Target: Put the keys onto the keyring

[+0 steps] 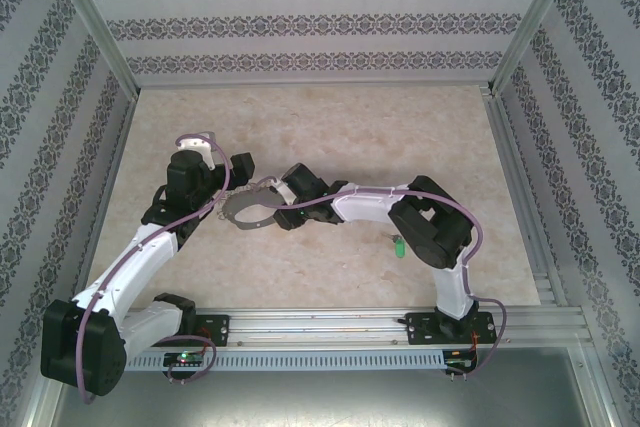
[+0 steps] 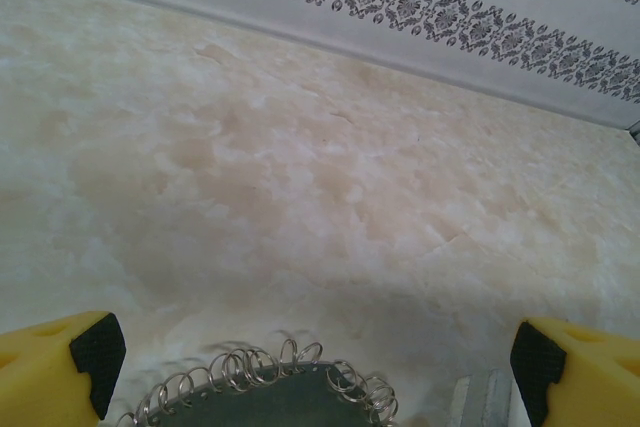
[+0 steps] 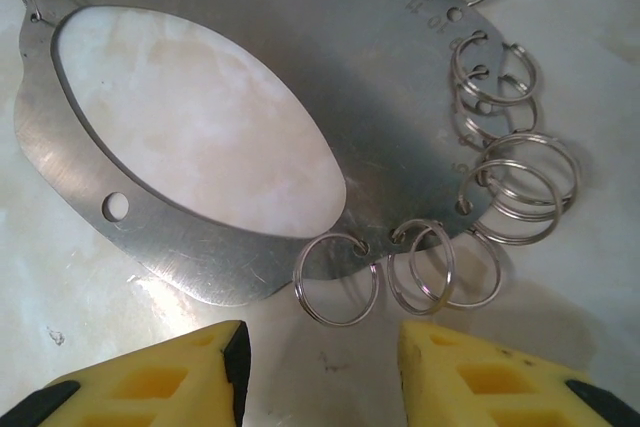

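You have the keyring (image 1: 250, 210) lying on the table (image 1: 330, 117), left of its middle, between the two pincers. Your left pincer (image 2: 312, 352) stands wide open and holds nothing; the rim of the keyring lies low between its two fingers. Your right pincer (image 3: 320, 367) is partly open and also empty, with its fingers just before the small rings (image 3: 520, 209) hanging on the rim. The key (image 1: 397, 245), green-headed, lies well apart, toward the near edge on the right, beside the right arm (image 1: 430, 227).
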You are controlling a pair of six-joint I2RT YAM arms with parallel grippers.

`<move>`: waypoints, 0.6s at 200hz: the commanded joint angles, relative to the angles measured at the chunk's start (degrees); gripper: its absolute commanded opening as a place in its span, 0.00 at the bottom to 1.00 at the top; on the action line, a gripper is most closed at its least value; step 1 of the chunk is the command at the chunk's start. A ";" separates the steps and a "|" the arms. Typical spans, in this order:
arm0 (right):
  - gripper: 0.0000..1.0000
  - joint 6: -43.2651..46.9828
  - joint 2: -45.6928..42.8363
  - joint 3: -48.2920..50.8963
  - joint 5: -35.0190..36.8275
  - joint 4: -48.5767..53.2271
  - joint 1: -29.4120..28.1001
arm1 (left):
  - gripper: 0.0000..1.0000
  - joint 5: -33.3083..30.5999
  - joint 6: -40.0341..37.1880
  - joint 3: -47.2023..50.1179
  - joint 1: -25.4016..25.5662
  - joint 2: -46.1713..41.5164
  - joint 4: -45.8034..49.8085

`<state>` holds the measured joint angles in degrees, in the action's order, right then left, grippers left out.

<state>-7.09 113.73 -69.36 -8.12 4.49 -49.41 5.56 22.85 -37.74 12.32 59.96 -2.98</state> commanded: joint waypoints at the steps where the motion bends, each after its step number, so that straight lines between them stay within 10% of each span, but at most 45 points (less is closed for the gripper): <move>1: 0.45 0.45 -3.79 0.70 1.54 0.20 -0.79 | 1.00 0.68 0.99 -0.23 0.32 0.19 -1.68; 120: 0.41 -0.89 -4.71 1.08 0.08 1.07 -1.21 | 1.00 1.54 1.52 -0.11 0.30 -0.16 -2.05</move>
<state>-7.70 109.62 -68.82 -7.94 4.54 -49.47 6.04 23.24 -37.74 12.32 60.12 -2.98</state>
